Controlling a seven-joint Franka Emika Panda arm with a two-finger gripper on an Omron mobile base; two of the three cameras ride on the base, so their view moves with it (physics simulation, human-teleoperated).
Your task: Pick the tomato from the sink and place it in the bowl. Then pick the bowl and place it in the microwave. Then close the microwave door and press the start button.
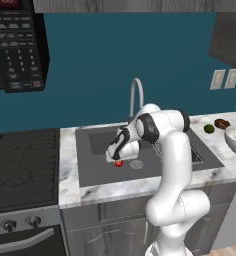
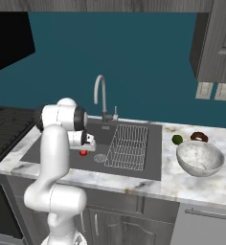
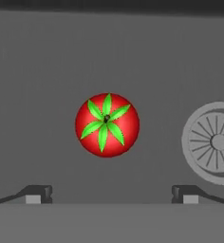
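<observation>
The tomato [image 3: 107, 124], red with a green stem star, lies on the floor of the dark grey sink [image 1: 95, 167] just left of the round drain [image 3: 217, 142]. My gripper [image 3: 112, 194] hangs open straight above it, one fingertip on each side and not touching it. Both base views show the hand low in the basin over the tomato [image 1: 119, 163] [image 2: 83, 153]. The marbled bowl [image 2: 200, 158] stands on the counter to the right of the sink. The black microwave [image 1: 17, 45] hangs at upper left with its keypad showing. Its door is out of view and I cannot pick out the start button.
A wire rack [image 2: 129, 146] fills the sink's right half, and the curved faucet [image 2: 100, 95] rises behind. A small green fruit [image 2: 177, 139] and a brown ring [image 2: 199, 137] lie behind the bowl. A black stove [image 1: 20, 165] sits left of the sink.
</observation>
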